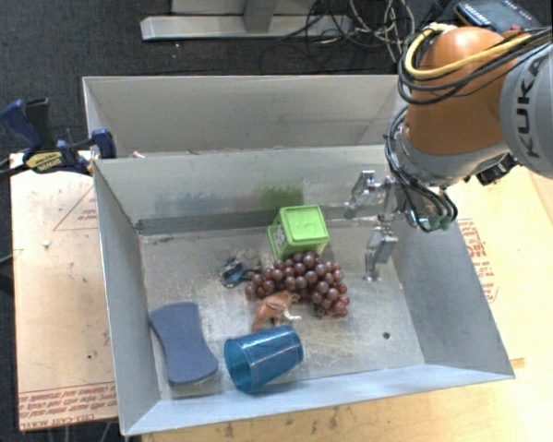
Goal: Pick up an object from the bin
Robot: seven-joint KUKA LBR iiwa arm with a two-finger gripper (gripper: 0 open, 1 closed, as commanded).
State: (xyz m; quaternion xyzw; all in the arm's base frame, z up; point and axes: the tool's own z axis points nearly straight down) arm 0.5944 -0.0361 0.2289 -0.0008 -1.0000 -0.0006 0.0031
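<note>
My gripper (pixel 370 227) hangs over the right half of the bin, fingers apart with nothing between them. One fingertip (pixel 359 199) points toward the back, the other (pixel 377 259) toward the front. A green cube (pixel 301 229) stands just to the gripper's left, near the back wall. In front of the cube lies a bunch of dark red grapes (pixel 303 281), a short way left of the front fingertip.
A small brown figure (pixel 274 308) lies under the grapes' left end, and a small dark blue thing (pixel 233 271) is farther left. A blue cup (pixel 263 358) lies on its side at the front, beside a grey-blue pad (pixel 183 344). Bare floor lies below the gripper.
</note>
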